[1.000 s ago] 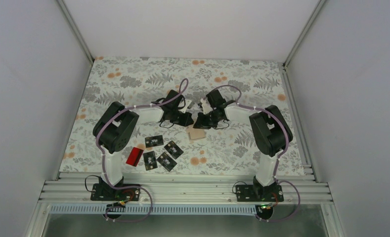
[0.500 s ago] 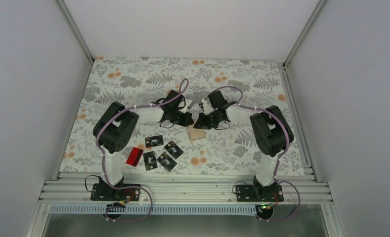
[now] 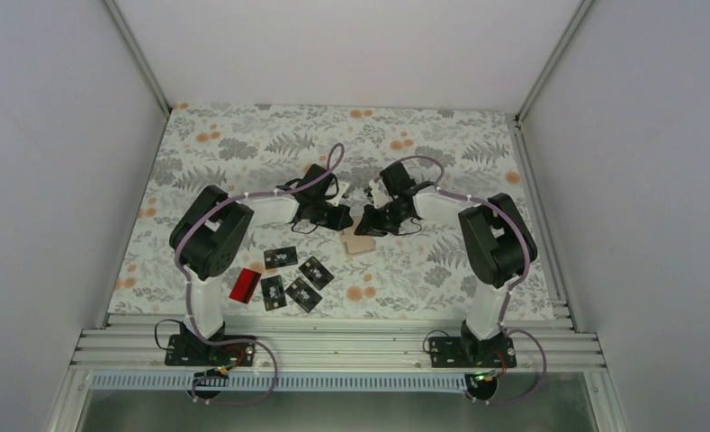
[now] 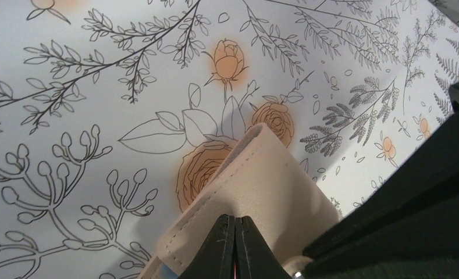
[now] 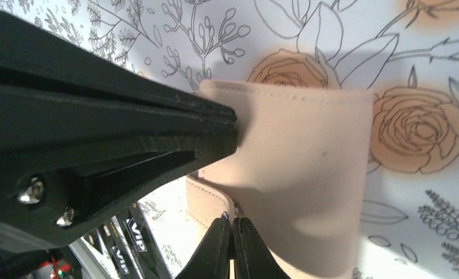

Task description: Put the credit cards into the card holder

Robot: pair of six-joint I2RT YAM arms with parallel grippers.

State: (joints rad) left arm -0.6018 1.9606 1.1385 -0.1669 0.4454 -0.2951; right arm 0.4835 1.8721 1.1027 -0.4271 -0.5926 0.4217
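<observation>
While both sets of jaws are closed, left gripper (image 4: 234, 224) and right gripper (image 5: 232, 224) each pinch the tan card holder (image 3: 358, 241) at the middle of the floral table (image 3: 477, 153). Black credit cards (image 3: 303, 294) (lettered "VIP") lie near-left, beside a red card (image 3: 244, 284).

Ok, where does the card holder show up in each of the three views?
Top external: card holder, small tan patch at mid-frame.
Left wrist: lower centre, filling the foreground.
Right wrist: centre to right, large.
Shared landmark: the floral cloth with orange roses beneath it.
</observation>
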